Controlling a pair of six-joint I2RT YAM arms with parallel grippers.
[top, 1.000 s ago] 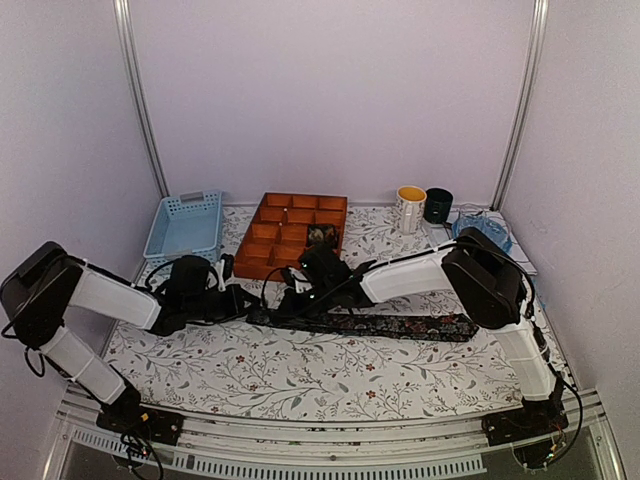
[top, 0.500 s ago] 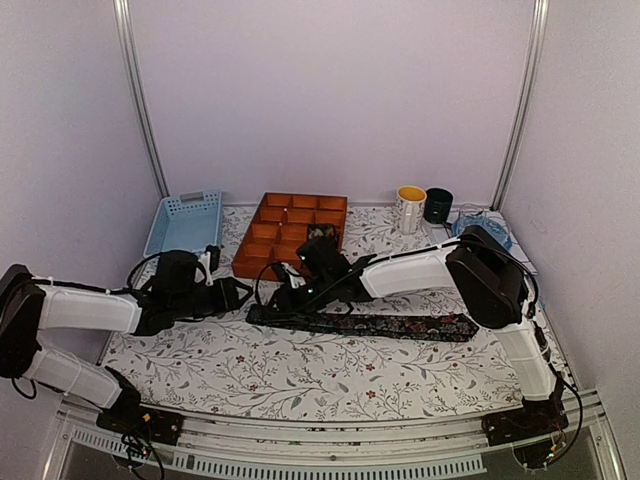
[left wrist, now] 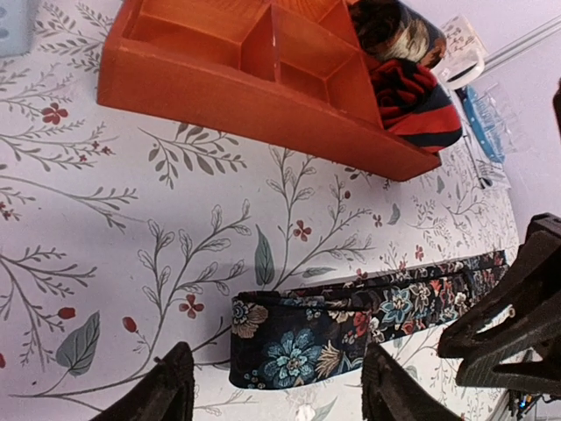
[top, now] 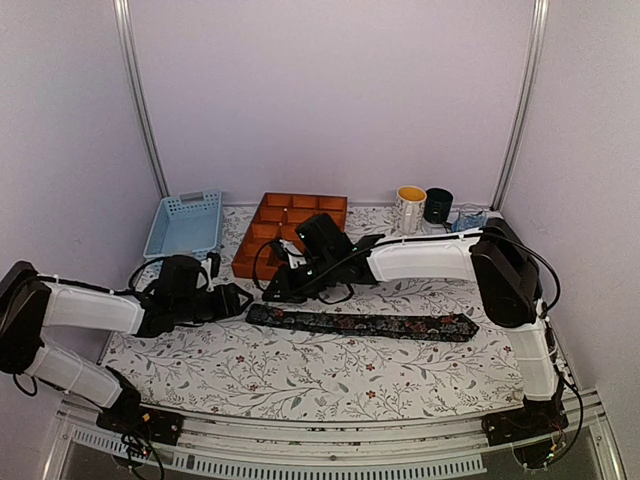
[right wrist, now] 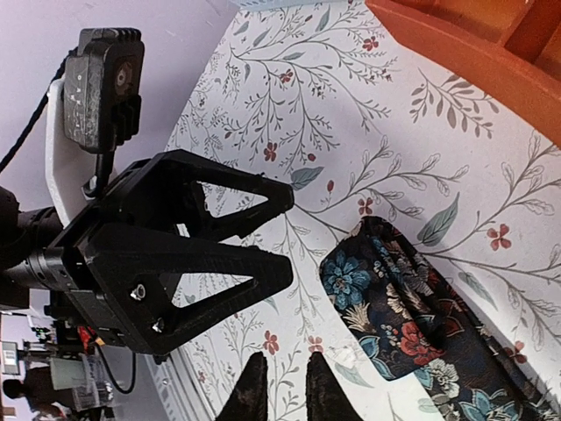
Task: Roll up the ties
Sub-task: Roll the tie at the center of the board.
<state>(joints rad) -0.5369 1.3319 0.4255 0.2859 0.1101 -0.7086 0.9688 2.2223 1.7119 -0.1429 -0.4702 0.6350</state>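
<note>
Flat tie (top: 365,324) lies unrolled on the table (top: 300,385), a long strip running 9-to-3 o'clock across the middle in the top view. Its 9 o'clock end looks doubled over on itself; can't tell how many turns.

Left gripper (left wrist: 276,399): jaws wide apart, nothing in them. It comes in low from 9 o'clock. The tie's end sits just ahead of the fingertips, no contact visible.

Right gripper (right wrist: 282,395): jaws nearly together with a narrow gap, nothing in it. It sits at 12 o'clock of that same tie end, close to the fabric but apart from it. The two grippers are near each other, not touching.

Orange tray (left wrist: 263,96) is at 12 o'clock of the tie end. Dark rolled tie (left wrist: 399,26) and red-and-black rolled tie (left wrist: 416,101) sit in neighbouring compartments at one end of it.

Blue basket (top: 185,228) is at 10 o'clock of the table. White mug (top: 410,210) and dark mug (top: 438,205) stand side by side at 1 o'clock, near the back wall.
</note>
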